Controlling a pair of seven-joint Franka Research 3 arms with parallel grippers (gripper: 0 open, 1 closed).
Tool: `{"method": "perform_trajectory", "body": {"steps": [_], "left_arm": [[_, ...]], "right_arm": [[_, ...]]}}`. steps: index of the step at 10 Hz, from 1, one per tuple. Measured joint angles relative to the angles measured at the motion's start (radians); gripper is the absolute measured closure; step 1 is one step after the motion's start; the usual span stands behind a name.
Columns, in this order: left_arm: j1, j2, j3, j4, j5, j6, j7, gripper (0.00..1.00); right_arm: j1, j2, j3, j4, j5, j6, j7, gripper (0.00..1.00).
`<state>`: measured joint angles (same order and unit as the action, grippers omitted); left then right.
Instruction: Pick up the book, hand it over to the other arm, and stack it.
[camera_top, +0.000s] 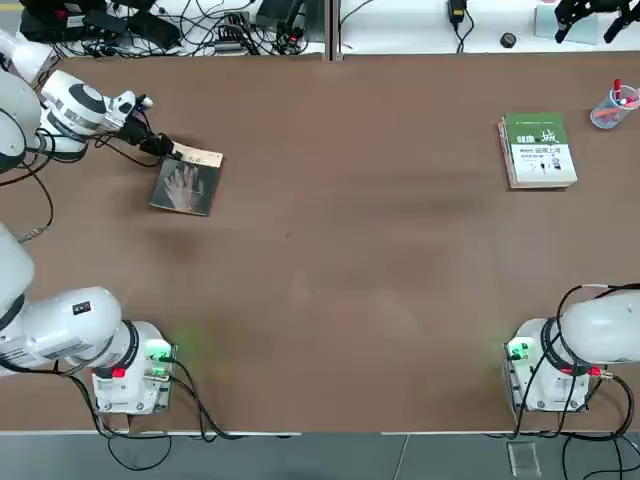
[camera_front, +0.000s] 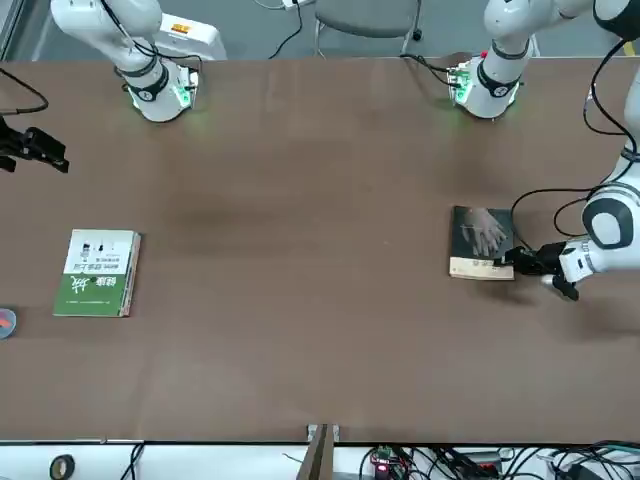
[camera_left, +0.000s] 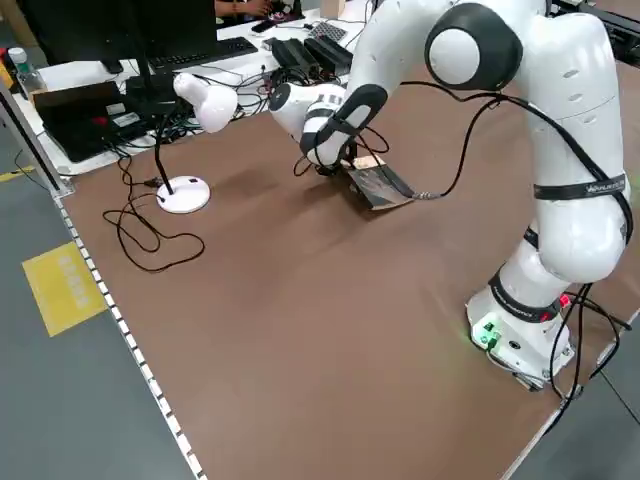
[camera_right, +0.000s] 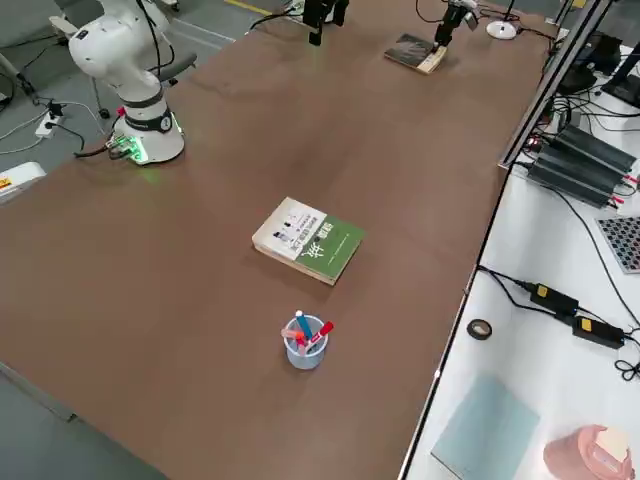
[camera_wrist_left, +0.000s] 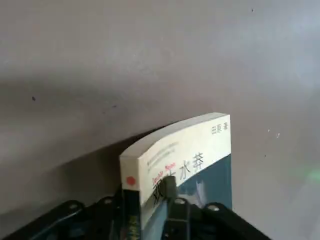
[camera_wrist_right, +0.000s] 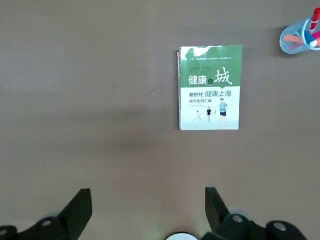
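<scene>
The book (camera_top: 187, 185) is a thin dark paperback with a pale hand on the cover and a tan band. It lies at the table's far left, seen too in the front view (camera_front: 482, 238) and the left side view (camera_left: 378, 185). My left gripper (camera_top: 172, 152) reaches low across the table and is shut on the tan-band end. In the left wrist view one finger (camera_wrist_left: 170, 189) presses on the cover of the book (camera_wrist_left: 190, 150). My right gripper (camera_front: 40, 152) hangs high over the far right of the table. Its fingers (camera_wrist_right: 80, 205) are open and hold nothing.
A thicker green-and-white book (camera_top: 538, 150) lies flat at the far right, directly under the right wrist camera (camera_wrist_right: 210, 87). A cup of pens (camera_top: 612, 108) stands beside it. A white desk lamp (camera_left: 185, 190) and cables sit on the table near its left edge.
</scene>
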<state>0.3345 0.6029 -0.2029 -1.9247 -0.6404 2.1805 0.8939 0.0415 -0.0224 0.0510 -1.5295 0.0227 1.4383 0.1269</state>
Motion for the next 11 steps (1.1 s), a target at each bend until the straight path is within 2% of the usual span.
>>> {"method": "perform_trajectory", "body": {"steps": [1,3,8,11], "left_arm": [[0.000,0.000,0.000,0.000,-0.002,0.000,0.008,0.83],[0.002,0.000,-0.001,0.002,-0.008,-0.013,0.011,0.97],[0.011,0.000,0.000,0.010,-0.009,-0.072,0.010,0.98],[0.012,-0.005,0.000,0.042,-0.009,-0.147,-0.013,0.98]], "right_arm": [[0.000,0.000,0.000,0.000,0.000,0.000,0.000,0.00],[0.000,0.000,0.000,0.000,0.000,0.000,0.000,0.00],[0.000,0.000,0.000,0.000,0.000,0.000,0.000,0.00],[0.000,0.000,0.000,0.000,0.000,0.000,0.000,0.00]]}}
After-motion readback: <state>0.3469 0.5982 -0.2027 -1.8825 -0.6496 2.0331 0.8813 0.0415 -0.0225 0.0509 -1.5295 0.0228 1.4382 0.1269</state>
